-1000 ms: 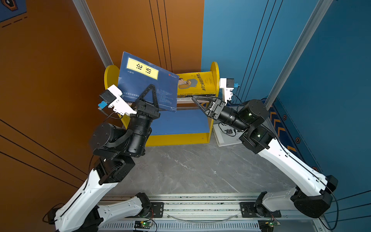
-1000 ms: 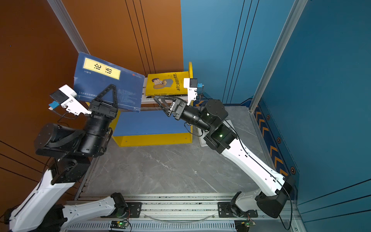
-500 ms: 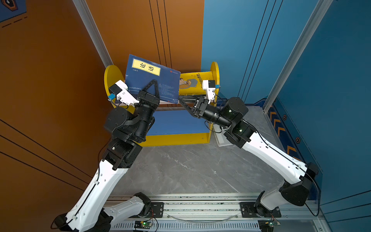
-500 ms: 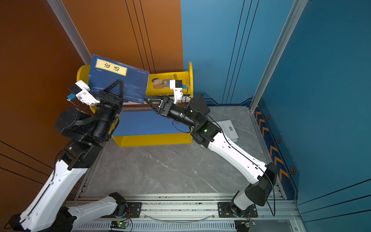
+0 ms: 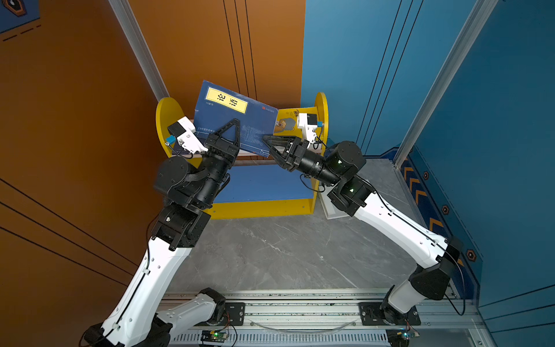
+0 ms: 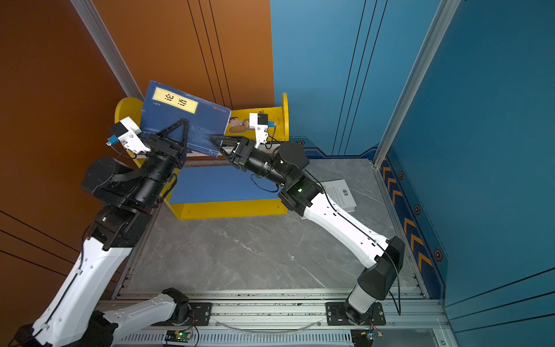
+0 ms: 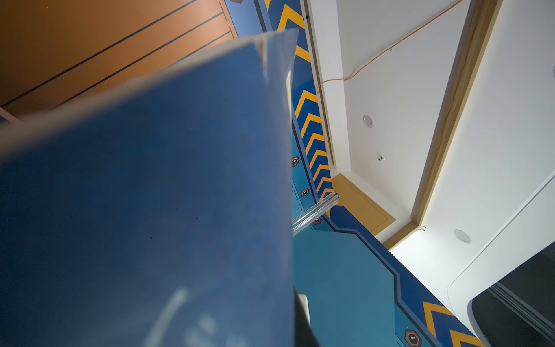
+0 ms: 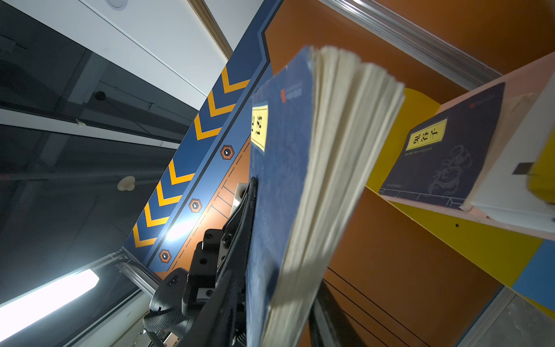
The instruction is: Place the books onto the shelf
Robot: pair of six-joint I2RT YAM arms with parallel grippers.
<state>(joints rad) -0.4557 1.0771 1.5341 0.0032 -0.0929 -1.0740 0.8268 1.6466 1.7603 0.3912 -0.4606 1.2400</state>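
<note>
While the left gripper [image 5: 233, 126] is clamped on the lower edge of a navy book [image 5: 255, 120] with a yellow label, the book hangs tilted over the shelf [image 5: 163, 120]. Its top left corner points to about 11 o'clock in both top views. The right gripper [image 5: 268, 143] is at the book's 5 o'clock corner. Its jaws stand narrow there, but I cannot tell if they pinch the cover.

At 3 o'clock of the held book, a yellow book [image 5: 285, 124] with a cartoon man stands on the shelf. In the right wrist view a second navy book [image 8: 444, 162] rests on the upper board [image 8: 420, 205], with a pale book [image 8: 516, 180] just beside it. One white book [image 6: 341, 193] lies flat on the grey floor [image 5: 270, 249] at 4 o'clock of the shelf, partly under the right arm.
</note>
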